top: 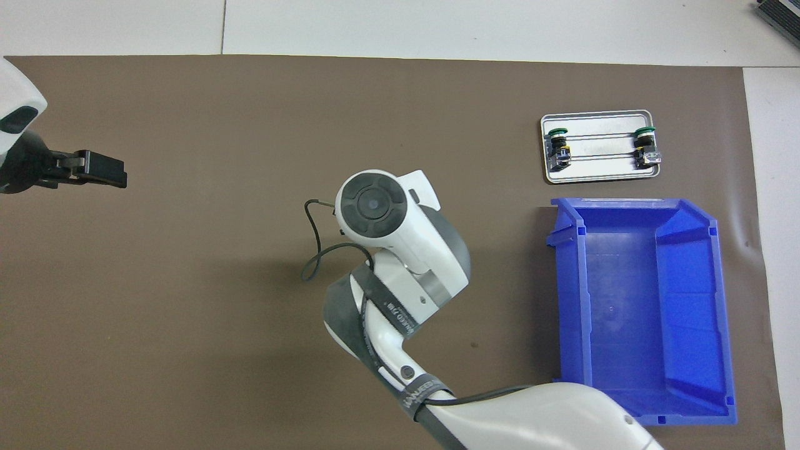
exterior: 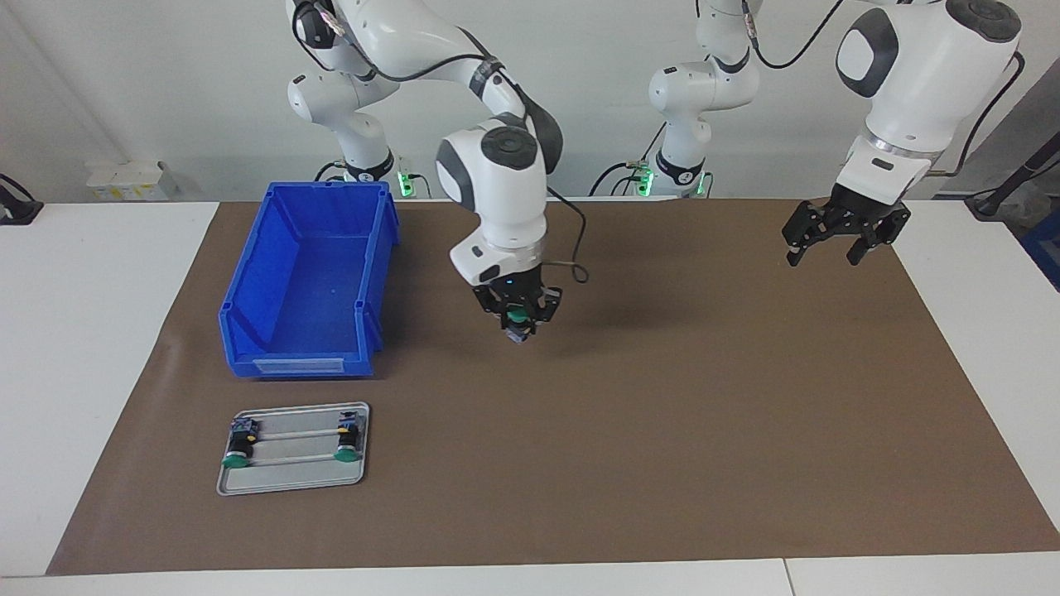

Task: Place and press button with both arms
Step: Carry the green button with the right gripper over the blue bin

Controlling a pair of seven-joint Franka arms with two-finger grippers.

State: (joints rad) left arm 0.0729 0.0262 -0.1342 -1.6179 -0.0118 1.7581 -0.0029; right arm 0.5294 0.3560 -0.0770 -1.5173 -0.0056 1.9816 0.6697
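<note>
Right gripper (exterior: 520, 321) is clamped on a button (exterior: 517, 317), carrying it low over the middle of the mat (exterior: 662, 414), probably so both arms can reach it once it's down. Left gripper (exterior: 836, 242) waits, jaws wide, over the mat's corner at its own end. Plenty of bare mat there; the bin (exterior: 306, 281) and tray (exterior: 294, 480) with two more buttons (exterior: 240, 447) sit well off toward the right arm's end.

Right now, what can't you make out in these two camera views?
- Right gripper and the button it holds: hidden in the overhead view by the arm's own wrist.
- Exactly how high that button is above the mat: unclear in the facing view.
- Left gripper: partly cut off by the overhead view's edge.
- Markings on the two tray buttons: too small.
</note>
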